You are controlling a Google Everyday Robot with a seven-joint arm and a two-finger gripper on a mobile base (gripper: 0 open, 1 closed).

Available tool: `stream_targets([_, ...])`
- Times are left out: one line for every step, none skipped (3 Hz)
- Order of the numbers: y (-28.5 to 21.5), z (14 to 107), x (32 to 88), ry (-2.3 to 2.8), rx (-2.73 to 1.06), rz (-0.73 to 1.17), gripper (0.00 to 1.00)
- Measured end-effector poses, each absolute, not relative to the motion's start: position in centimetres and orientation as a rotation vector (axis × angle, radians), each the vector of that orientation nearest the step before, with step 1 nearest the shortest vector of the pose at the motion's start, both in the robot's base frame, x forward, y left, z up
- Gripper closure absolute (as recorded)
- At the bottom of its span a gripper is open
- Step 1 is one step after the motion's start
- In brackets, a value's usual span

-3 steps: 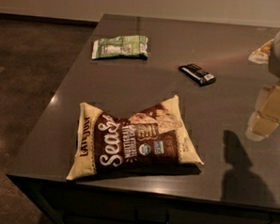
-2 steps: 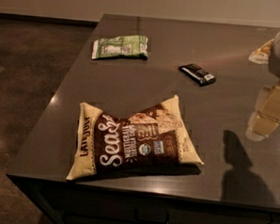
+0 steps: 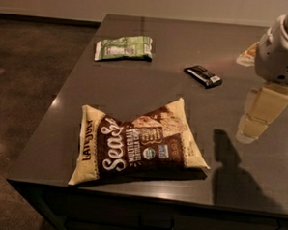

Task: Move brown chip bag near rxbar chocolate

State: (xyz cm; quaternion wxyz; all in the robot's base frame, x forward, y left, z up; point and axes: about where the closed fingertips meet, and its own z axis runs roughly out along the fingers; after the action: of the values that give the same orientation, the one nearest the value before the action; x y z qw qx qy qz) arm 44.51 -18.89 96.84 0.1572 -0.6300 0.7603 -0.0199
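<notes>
Brown chip bag (image 3: 137, 143), large, puffy, cream-edged. The cream plastic gripper (image 3: 249, 132) hangs right of it, apart; it is open. The bag's long axis runs left-right. The small flat black rxbar chocolate (image 3: 203, 75) lies beyond the bag, rightward.

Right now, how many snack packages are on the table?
3: brown chip bag front, green-and-white bag back left, rxbar chocolate back centre. Gripper hovers at right.
</notes>
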Motion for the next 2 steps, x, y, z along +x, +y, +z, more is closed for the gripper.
stream_targets([-16.0,95.0,44.4,2.122,-1.880,0.001,0.00])
stream_targets([-14.2,93.9,44.1,2.087,-1.929,0.039,0.00])
